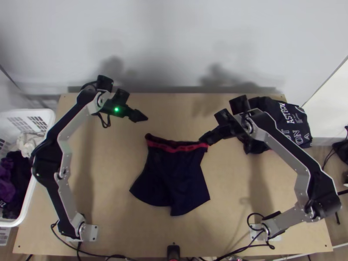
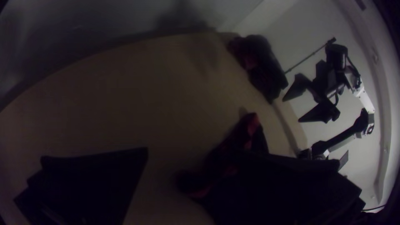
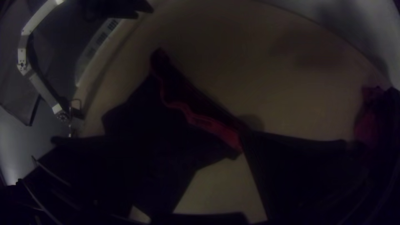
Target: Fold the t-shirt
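The right gripper (image 1: 203, 140), fingers parted, is at one end of the red waistband (image 1: 176, 148) of the spread dark shorts (image 1: 178, 178), probably for pinching; the left gripper (image 1: 146, 118), also open, hangs near the other end, presumably for a paired grasp.

Surface (image 1: 108, 174): shorts (image 1: 174, 174) near middle; cloth bundle (image 1: 298, 122) behind them to the right, at far corner. Basket (image 1: 27, 195) left of surface, clothes (image 1: 8, 182) inside.
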You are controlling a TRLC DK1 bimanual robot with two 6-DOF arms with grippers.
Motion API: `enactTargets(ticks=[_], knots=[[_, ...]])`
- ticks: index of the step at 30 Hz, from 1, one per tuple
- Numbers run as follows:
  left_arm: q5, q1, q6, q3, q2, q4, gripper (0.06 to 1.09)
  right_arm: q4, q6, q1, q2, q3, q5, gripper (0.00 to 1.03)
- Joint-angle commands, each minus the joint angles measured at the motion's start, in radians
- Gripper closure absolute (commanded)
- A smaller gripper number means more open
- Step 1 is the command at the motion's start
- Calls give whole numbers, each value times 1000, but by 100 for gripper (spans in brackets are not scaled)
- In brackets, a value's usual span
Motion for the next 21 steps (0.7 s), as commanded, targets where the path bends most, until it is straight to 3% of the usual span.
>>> enactTargets(ticks=[1,5,10,18,21], knots=[[-83,-11,208,125,63,-246,10,-45,-18,6,-57,-25,1,14],[-100,-49,268,-10,-77,-237,10,-72,-25,6,-97,-50,4,14],[-222,-220,286,-321,-413,-100,10,-86,-37,-11,-98,-86,2,14],[-282,-433,225,-410,-594,-105,10,-86,-48,-34,-72,-96,2,14],[-359,-500,228,-433,-615,-103,10,-94,-37,-28,-100,-109,1,14]])
